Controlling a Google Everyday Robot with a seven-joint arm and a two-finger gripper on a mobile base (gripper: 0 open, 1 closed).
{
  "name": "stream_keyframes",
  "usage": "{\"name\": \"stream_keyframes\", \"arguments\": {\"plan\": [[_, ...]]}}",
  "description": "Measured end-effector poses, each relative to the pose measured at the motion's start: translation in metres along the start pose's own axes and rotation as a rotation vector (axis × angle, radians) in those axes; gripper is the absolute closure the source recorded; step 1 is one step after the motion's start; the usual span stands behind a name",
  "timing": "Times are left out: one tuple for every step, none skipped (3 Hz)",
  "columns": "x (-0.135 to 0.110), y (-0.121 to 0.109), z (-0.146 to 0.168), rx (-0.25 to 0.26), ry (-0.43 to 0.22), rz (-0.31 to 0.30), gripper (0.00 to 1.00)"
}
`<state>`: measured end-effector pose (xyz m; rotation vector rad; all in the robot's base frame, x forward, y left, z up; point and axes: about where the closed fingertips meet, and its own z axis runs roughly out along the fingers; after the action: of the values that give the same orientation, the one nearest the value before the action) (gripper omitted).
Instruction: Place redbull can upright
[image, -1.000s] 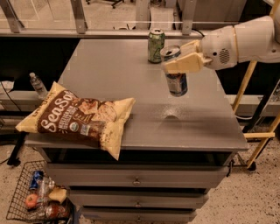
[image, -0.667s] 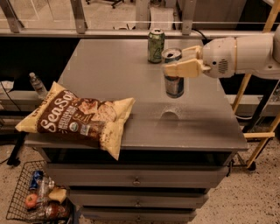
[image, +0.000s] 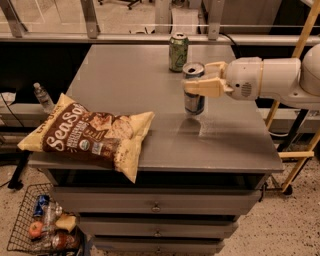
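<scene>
Gripping the slim blue-and-silver metal redbull can (image: 194, 104) upright above the grey metal table (image: 125, 80), the cream two-finger gripper (image: 196, 80) is lowering it towards the table top.

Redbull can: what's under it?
Only table top, showing the redbull can reflected. The gripper is shut around the can's middle, hiding it; whether its base touches the table cannot be told.

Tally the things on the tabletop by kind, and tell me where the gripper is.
Cans: 2 (redbull can, upright, clasped by the gripper; green can just behind them)
Chip bags: 1 (chip bag, front left)
Total: 3
</scene>
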<state>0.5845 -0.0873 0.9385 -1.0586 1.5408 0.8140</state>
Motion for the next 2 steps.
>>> {"name": "stream_keyframes", "arguments": {"plan": [[0.0097, -0.0017, 0.0057, -0.004, -0.014, 0.021, 1.00], [0.0191, -0.0021, 0.0101, -0.001, -0.025, 0.045, 1.00]]}}
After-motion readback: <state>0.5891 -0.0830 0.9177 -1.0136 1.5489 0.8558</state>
